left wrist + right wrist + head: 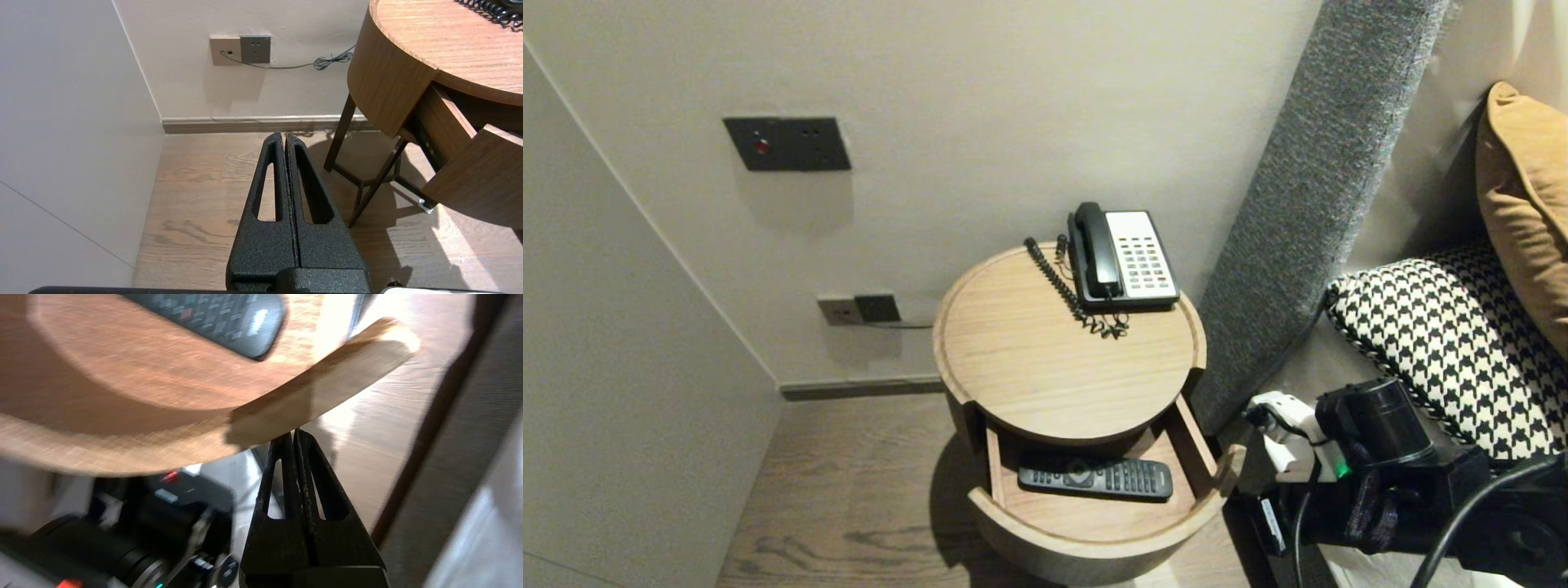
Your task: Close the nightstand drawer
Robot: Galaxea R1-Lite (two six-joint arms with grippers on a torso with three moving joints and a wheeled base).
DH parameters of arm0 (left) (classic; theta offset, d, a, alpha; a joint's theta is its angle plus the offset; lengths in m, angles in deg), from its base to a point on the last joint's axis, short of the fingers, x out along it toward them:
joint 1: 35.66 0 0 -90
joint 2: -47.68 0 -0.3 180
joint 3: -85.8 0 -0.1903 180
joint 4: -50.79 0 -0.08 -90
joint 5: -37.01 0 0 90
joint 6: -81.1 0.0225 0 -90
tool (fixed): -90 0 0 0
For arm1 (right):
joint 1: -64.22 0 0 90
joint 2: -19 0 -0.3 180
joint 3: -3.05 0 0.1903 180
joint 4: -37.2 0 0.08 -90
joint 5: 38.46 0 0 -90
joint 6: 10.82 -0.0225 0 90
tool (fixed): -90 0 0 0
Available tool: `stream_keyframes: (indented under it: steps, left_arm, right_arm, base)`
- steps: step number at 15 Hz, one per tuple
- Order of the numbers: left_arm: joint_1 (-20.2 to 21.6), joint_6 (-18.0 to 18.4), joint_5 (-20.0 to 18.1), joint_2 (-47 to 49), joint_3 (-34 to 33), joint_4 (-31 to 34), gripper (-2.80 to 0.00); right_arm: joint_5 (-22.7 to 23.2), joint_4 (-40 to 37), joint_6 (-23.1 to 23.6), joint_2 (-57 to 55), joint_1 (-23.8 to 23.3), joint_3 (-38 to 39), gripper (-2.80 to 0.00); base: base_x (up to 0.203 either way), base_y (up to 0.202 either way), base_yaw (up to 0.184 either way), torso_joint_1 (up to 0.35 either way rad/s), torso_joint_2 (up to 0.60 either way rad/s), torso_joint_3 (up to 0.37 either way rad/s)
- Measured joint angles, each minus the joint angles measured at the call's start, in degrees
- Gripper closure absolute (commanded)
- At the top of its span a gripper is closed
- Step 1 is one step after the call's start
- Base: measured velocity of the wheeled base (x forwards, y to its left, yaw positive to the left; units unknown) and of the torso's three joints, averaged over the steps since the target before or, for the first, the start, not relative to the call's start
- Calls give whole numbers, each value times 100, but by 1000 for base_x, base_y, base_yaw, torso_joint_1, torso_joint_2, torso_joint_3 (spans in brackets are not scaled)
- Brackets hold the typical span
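Note:
A round wooden bedside table (pixel 1045 359) has its curved drawer (pixel 1086 535) pulled out. A black remote control (pixel 1094 478) lies flat inside the drawer. My right arm (pixel 1380 474) reaches in from the lower right, beside the drawer's right end. In the right wrist view my right gripper (pixel 295 433) is shut and holds nothing. Its tips sit right at the lower edge of the drawer front (pixel 318 400), with the remote control (pixel 229 318) beyond. My left gripper (pixel 284 136) is shut and empty, parked above the wooden floor to the left of the table.
A black-and-white telephone (pixel 1123 257) with a coiled cord stands at the back of the tabletop. Wall sockets (pixel 858 309) and a dark switch panel (pixel 788 143) are on the wall behind. A grey headboard panel (pixel 1307 204), a houndstooth cushion (pixel 1445 335) and a tan pillow (pixel 1527 204) crowd the right.

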Motion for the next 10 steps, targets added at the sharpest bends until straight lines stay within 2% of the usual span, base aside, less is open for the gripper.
stream_keyframes:
  steps: [2,10]
  left_arm:
    - [5,1,-3,0,0,-2,0]
    - [0,0,-2,0,0,-5,0]
  right_arm:
    - [-360,247,-7,-148,25,-34,0]
    - [-745,447,-336,-675,41,-529,0]
  base:
    - [0,0,0,0,0,0]
    - [0,0,0,0,0,0]
